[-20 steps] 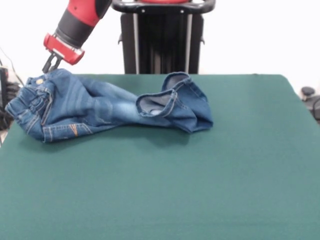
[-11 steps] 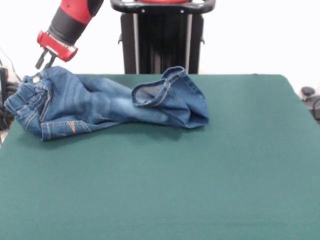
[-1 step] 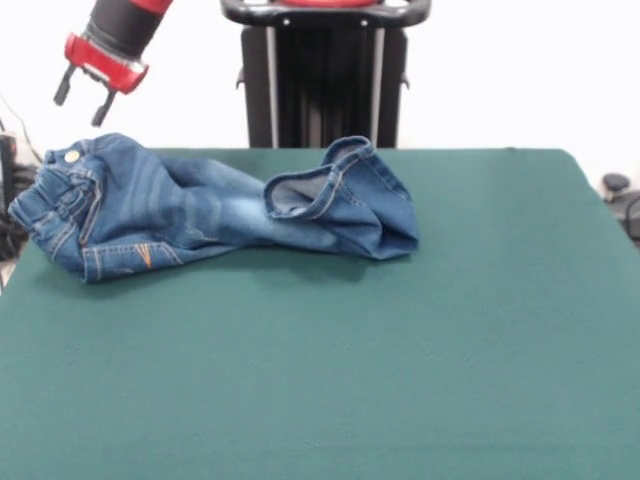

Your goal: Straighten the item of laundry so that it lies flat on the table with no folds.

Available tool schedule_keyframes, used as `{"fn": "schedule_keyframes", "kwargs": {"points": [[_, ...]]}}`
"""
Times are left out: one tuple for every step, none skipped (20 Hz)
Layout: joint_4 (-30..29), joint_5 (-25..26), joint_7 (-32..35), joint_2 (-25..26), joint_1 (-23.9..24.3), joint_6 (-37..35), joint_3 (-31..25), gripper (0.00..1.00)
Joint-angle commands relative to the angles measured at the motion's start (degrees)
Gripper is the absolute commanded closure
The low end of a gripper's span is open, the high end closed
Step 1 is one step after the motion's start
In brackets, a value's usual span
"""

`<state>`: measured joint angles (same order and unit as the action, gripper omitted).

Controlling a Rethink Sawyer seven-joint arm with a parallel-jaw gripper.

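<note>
Denim: blue jeans, small pair, faded pale in whiskered bands across the thighs, tan stitching along seams and pocket edges.
Place: upper left quarter of the frame, on the far part of the table, waist end reaching close to the left edge of the cloth.
Lie: crumpled, not flat; stretched roughly sideways across the frame, waist to the left, legs to the right.
Waist end: bunched and puckered at the left, metal button showing near the top of it, belt loops and a pocket seam turned toward the camera.
Legs: twisted over one another near the middle of the frame; one cuff doubled back and standing open, paler inside of the fabric showing through the opening; thick fold of hem heaped at the right end.
Shadow: dark band along the lower edge of the garment, marking lifted folds.
Table cloth: dark green, felt-like, bare across the whole lower half and right side of the frame.
Gripper: red-bodied with black fingers, top left corner of the frame, above the waist end and clear of the denim; fingers spread apart, nothing between them.
Arm: black and red, slanting in from the top edge.
</note>
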<state>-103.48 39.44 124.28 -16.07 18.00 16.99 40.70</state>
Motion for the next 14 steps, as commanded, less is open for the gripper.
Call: {"fn": "schedule_keyframes", "kwargs": {"points": [[-0.87,3.79,-9.25,-21.68,4.04,-24.79,-19.42,0.0],[-1.61,2.95,-10.69,-23.54,4.78,-27.1,-20.84,0.0],[-2.35,2.12,-12.13,-25.39,5.52,-29.41,-22.26,0.0],[-3.01,1.4,-12.85,-26.93,5.96,-31.02,-23.47,0.0],[-3.62,0.71,-12.96,-28.06,6.22,-32.2,-24.47,0.0],[-4.15,0.05,-12.43,-28.82,6.36,-33.02,-25.48,0.0],[-4.75,-0.36,-11.67,-29.33,6.87,-33.39,-26.9,0.0],[-5.17,-0.7,-10.98,-29.44,7.31,-33.8,-28.41,0.0],[-5.74,-1.1,-10.68,-29.54,8.39,-34.33,-30.64,0.0],[-6.6,-1.78,-10.73,-29.49,10.02,-35.02,-33.35,0.0],[-7.31,-2.37,-10.44,-29.33,11.42,-35.44,-35.95,0.0],[-7.9,-3.46,-10.19,-28.95,12.72,-36.38,-38.37,0.0],[-8.38,-4.3,-9.25,-28.58,13.38,-36.54,-40.09,0.0],[-8.9,-5.35,-7.94,-28.13,14.0,-36.55,-41.7,0.0]]}}
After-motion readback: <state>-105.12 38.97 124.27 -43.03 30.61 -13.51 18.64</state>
